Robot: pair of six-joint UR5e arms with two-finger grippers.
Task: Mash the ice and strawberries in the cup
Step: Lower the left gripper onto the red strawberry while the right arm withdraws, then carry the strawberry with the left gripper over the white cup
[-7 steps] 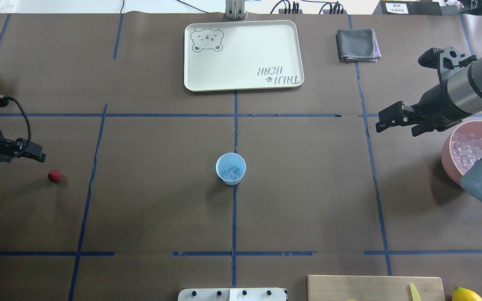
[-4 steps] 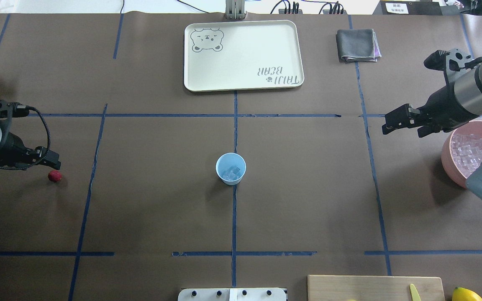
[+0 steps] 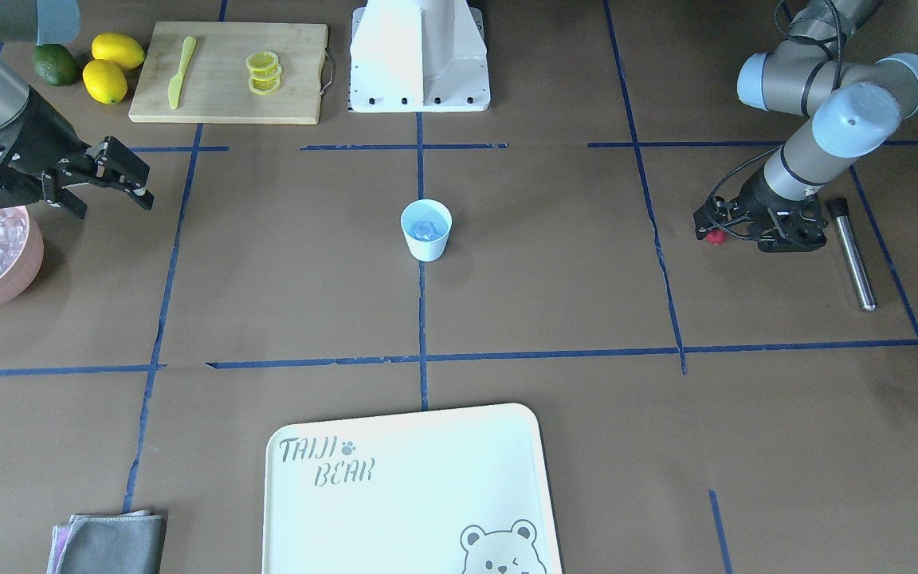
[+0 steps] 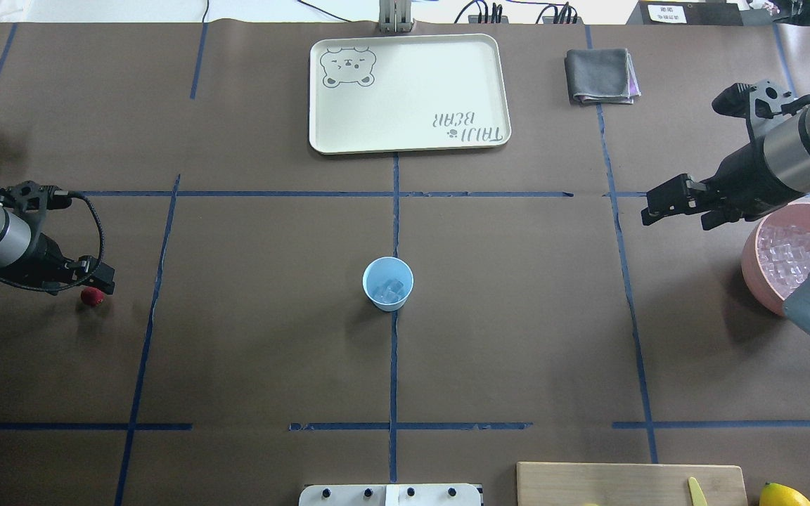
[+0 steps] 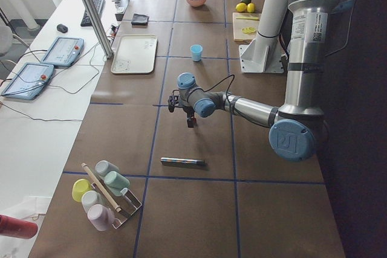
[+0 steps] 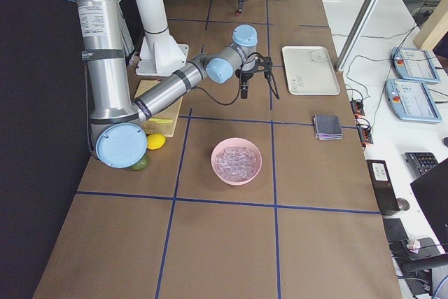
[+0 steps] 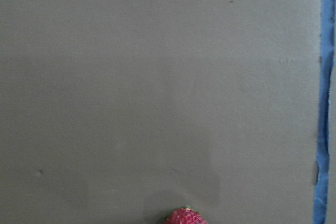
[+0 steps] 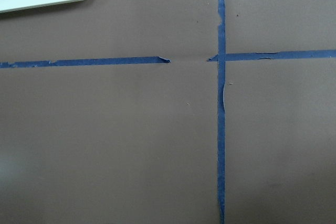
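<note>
The pale blue cup (image 4: pixel 387 283) stands upright at the table's middle, with a few clear ice cubes (image 4: pixel 389 289) inside it; it also shows in the front view as cup (image 3: pixel 426 229). The red strawberry (image 4: pixel 91 297) lies on the table at the far left. My left gripper (image 4: pixel 101 283) hangs low right over it, looks open, and partly covers it. The left wrist view catches only the berry's top (image 7: pixel 184 217) at the bottom edge. My right gripper (image 4: pixel 660 205) is open and holds nothing, hovering beside the pink bowl (image 4: pixel 753 270) of ice.
A cream tray (image 4: pixel 489 91) and a folded grey cloth (image 4: pixel 600 76) lie at the far side. A cutting board (image 3: pixel 228 104) with lemon slices and a yellow knife, lemons (image 3: pixel 104 80) and an avocado sit near the robot's base. A metal rod (image 3: pixel 852 253) lies beside the left arm.
My left gripper has moved rightward and down until it sits over the strawberry. My right arm drew back slightly to the right, then held still.
</note>
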